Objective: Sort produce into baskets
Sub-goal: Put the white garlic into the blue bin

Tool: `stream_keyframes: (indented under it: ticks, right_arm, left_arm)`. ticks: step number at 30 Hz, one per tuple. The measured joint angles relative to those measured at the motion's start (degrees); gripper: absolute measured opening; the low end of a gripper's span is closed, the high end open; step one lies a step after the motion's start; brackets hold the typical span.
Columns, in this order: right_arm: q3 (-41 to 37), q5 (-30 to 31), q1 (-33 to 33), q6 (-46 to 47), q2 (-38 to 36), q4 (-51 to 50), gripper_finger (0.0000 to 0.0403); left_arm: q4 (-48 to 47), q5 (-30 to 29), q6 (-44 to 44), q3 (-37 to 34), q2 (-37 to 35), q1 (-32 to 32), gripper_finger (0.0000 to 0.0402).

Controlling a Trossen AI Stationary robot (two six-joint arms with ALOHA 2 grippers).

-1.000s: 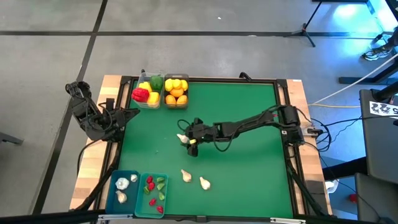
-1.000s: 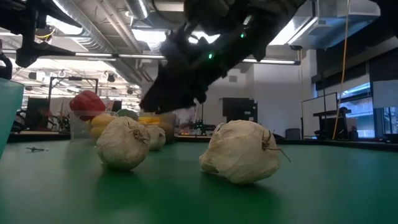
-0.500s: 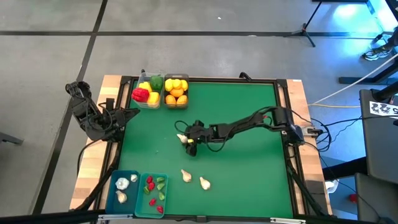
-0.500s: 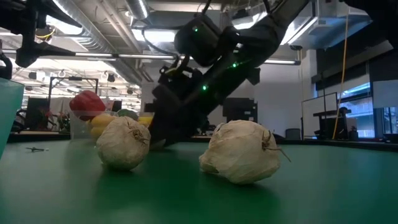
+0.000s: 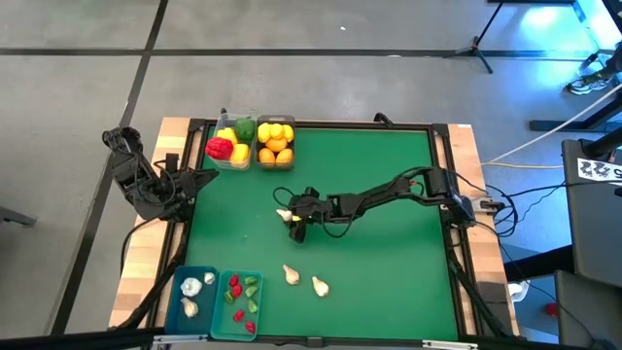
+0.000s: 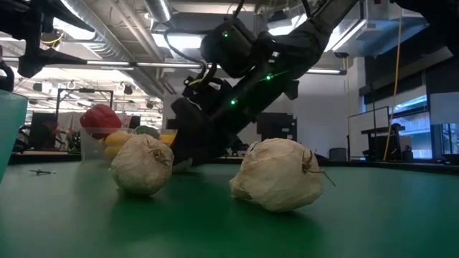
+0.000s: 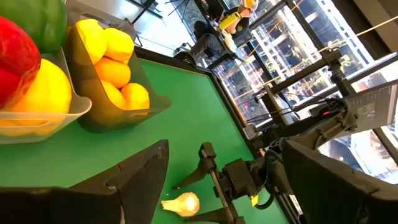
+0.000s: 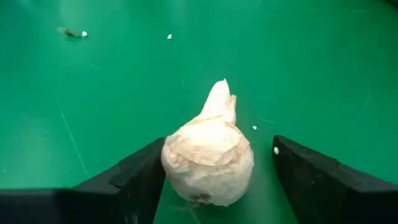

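Note:
A white garlic bulb lies on the green mat near the table's middle, its pointed tip away from the wrist. My right gripper is down at the mat, open, with one finger on each side of the bulb. My left gripper waits open at the table's left edge, near the two clear baskets. Two more garlic bulbs rest on the mat toward the near edge. My right gripper comes at the garlic bulb slanting down from the table's right. One finger stands right against the bulb's side; whether it touches, I cannot tell. The other finger is a small gap away. The bulb lies on the mat.
At the far left stand a clear basket of bell peppers and one of lemons and oranges. Two teal baskets at the near left hold garlic and chilies. The mat's right half lies bare under the right arm.
My right gripper has sunk to the mat and now stands over the garlic bulb in the table's middle, having rolled a little on the way. The bulb has stayed where it was.

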Motion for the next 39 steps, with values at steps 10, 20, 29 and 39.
stream_keyframes:
  ticks: [10,20,29,39]
  right_arm:
    - [0.00,-0.47,0.00,4.89,0.00,0.08,0.0175]
    - [2.92,-1.55,0.07,6.10,-0.02,0.43,0.0142]
    - [14.03,-6.58,0.07,2.86,-0.02,-0.82,0.0141]
    - [26.84,-11.13,1.42,-3.04,-0.04,-2.14,0.0140]
  left_arm:
    - [-0.07,0.00,0.01,0.01,0.00,0.01,0.0306]
    - [-0.07,0.02,0.01,0.00,0.00,0.01,0.0306]
    - [0.26,0.10,-2.99,0.01,0.00,0.01,0.0306]
    - [4.96,4.76,-1.09,0.00,0.00,0.00,0.0306]
